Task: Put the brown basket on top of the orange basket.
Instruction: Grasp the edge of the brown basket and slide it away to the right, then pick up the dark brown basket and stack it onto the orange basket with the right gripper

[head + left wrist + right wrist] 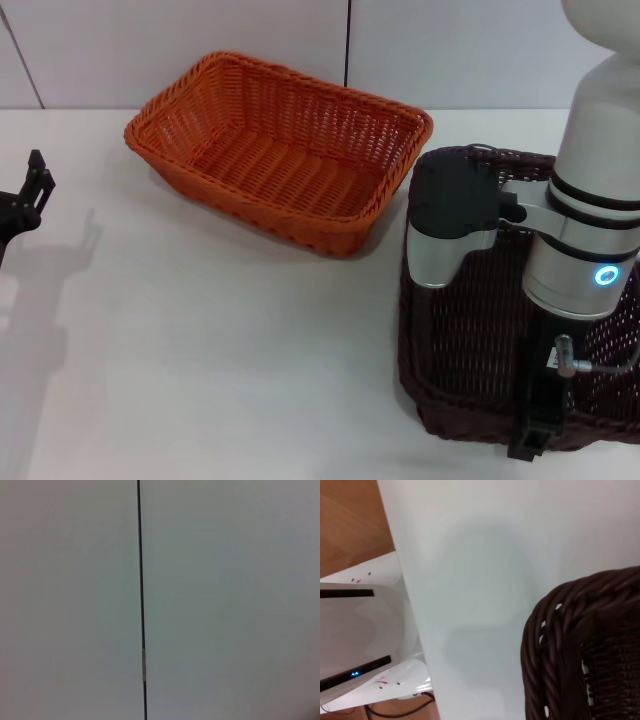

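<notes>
The left hand [30, 190] is seen parked at the surface's [200, 350] left edge. The orange basket [280, 150] sits behind centre, apart from the brown basket [470, 350] at right, over which the right hand [535, 435] is lowered; the left hand is open, the right one closing.

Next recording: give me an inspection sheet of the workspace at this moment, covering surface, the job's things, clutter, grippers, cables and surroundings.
Surface: white table, bare apart from the two baskets.
Job's things: orange basket sits upright at the far middle of the table. Brown basket sits on the table at the near right, beside the orange one, not yet stacked.
Clutter: nothing seen.
Grippers: right gripper hangs over the brown basket's near rim; left gripper is parked at the table's left edge.
Cables: grey cable loops from a plug on the right arm.
Surroundings: pale wall panels behind; the right wrist view shows wooden floor and a white unit below the table edge.
</notes>
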### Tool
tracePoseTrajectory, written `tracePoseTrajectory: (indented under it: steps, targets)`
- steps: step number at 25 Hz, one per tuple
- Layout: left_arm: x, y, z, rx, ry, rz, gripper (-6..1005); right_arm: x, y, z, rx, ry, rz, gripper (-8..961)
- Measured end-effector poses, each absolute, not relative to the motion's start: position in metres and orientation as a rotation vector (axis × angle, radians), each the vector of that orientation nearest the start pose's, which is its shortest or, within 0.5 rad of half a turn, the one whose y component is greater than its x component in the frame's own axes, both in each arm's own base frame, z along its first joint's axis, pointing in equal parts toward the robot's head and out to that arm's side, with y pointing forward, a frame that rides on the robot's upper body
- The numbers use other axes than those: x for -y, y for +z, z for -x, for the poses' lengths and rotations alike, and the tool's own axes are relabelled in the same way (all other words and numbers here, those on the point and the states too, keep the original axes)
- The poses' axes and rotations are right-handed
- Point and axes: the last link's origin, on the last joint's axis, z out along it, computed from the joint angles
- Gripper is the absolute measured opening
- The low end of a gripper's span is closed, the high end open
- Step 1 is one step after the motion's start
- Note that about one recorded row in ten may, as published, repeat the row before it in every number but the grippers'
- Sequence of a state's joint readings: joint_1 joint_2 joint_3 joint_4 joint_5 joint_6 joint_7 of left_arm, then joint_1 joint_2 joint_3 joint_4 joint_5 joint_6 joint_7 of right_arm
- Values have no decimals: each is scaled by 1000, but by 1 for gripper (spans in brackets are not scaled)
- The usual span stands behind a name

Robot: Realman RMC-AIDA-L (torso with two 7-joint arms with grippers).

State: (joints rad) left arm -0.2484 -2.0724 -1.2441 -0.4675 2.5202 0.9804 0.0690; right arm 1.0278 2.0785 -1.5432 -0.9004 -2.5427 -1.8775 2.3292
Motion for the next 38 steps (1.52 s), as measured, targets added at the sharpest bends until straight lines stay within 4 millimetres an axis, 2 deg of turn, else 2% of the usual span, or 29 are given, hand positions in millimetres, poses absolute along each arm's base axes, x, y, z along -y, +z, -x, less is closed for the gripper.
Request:
tracePoseTrajectory:
  steps: [7, 15, 23, 38]
  targets:
    - [-324, 10, 342, 554, -573, 1428, 834, -336, -41, -125, -541, -1263, 3000, 309]
    - [-324, 11, 343, 552, -574, 1426, 834, -335, -28, -109, -518, -1244, 2946, 277]
    - [-324, 12, 344, 551, -572, 1426, 833, -334, -26, -104, -524, -1235, 2927, 205]
    - [-329, 12, 339, 540, -580, 1433, 833, -334, 4, -77, -434, -1220, 2789, 160]
